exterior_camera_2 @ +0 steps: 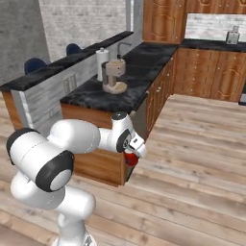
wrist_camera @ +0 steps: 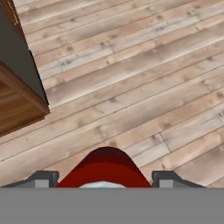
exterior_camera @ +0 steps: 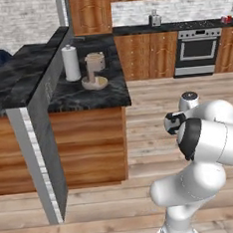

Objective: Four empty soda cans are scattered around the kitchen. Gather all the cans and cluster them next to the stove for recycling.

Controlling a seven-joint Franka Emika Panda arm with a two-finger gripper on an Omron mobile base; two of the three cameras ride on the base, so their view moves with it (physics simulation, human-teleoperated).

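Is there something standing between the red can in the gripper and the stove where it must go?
Nothing visible does. The gripper holds the red can beside the island counter, and only bare wood floor lies between there and the stove.

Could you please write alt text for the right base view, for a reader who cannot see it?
The white arm's gripper holds a red soda can above the wood plank floor, beside a black counter bearing a paper towel roll and a coffee machine.
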